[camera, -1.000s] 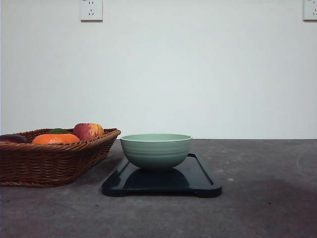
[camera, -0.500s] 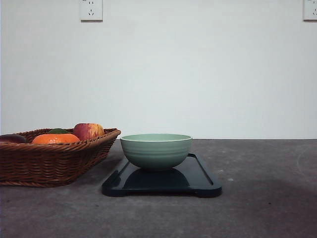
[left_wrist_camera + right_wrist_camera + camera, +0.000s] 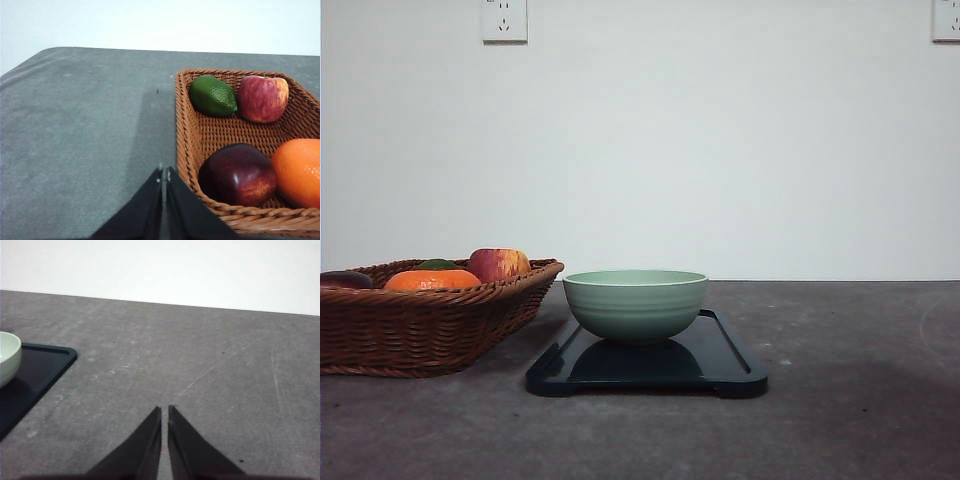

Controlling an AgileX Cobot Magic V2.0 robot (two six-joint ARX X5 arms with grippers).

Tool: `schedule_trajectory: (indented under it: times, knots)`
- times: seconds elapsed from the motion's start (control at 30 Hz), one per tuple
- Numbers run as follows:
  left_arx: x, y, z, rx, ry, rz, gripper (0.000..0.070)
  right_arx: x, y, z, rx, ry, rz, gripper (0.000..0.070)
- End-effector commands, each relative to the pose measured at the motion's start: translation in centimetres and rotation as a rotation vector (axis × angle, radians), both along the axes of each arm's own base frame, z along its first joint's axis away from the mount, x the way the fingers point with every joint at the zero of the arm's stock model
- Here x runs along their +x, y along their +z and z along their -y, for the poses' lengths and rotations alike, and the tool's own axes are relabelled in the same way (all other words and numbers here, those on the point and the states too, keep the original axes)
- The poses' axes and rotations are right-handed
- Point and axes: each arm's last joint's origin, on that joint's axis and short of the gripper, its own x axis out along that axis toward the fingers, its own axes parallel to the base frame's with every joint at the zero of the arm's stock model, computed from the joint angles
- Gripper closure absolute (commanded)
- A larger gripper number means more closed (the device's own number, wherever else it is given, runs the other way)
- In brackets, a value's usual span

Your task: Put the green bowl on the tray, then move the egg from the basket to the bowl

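A: Checking status: green bowl (image 3: 635, 304) sits on tray (image 3: 720, 358); both grippers, left (image 3: 164, 176) and right (image 3: 164, 412), have fingers pressed together, holding nothing.

B: Risk?

A: No egg is identifiable in the wicker basket (image 3: 183, 131). Apples, lime and orange crowd it; a wrong pick or a rim strike is likely.

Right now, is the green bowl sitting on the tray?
Touching. In the front view the green bowl rests with its base on the tray, no gap beneath.
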Motion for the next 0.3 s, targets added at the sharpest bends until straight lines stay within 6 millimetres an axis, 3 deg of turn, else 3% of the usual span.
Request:
schedule_trajectory:
  times: [0.0, 0.27]
  knots:
    - [0.08, -0.66, -0.01, 0.009, -0.001, -0.023, 0.0700, 0.03, 0.00, -0.02, 0.003, 0.002, 0.010, 0.0684]
    - [0.08, -0.66, -0.01, 0.009, -0.001, -0.023, 0.0700, 0.03, 0.00, -0.02, 0.003, 0.002, 0.010, 0.0684]
